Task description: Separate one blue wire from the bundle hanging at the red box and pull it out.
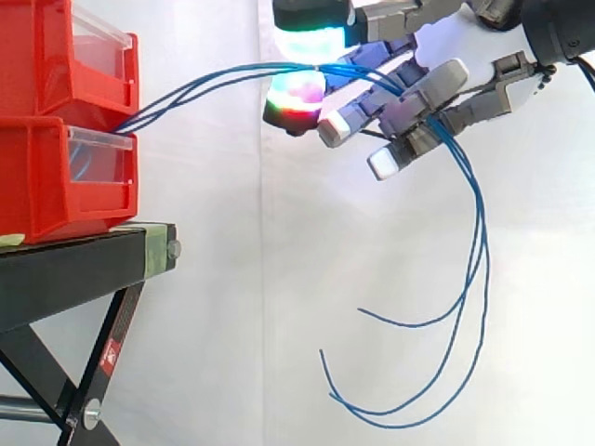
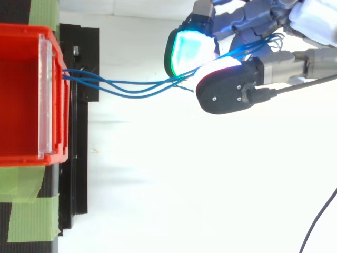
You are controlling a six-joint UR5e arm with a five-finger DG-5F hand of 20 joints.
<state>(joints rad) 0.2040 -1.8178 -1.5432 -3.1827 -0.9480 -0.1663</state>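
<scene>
Stacked red bins (image 1: 56, 121) sit at the front edge of the black stand (image 1: 74, 265). Open white curtain (image 1: 232, 279) lies between them and the hand (image 1: 437, 85), with the blue wires (image 1: 214, 79) spanning that gap from the bins' front. Hand is clamped: two glowing pads (image 1: 311, 42) pinch the blue wires well clear of the bins, loose ends dangling free below; small red sticker (image 1: 110, 354) on the stand leg, print unreadable.
</scene>
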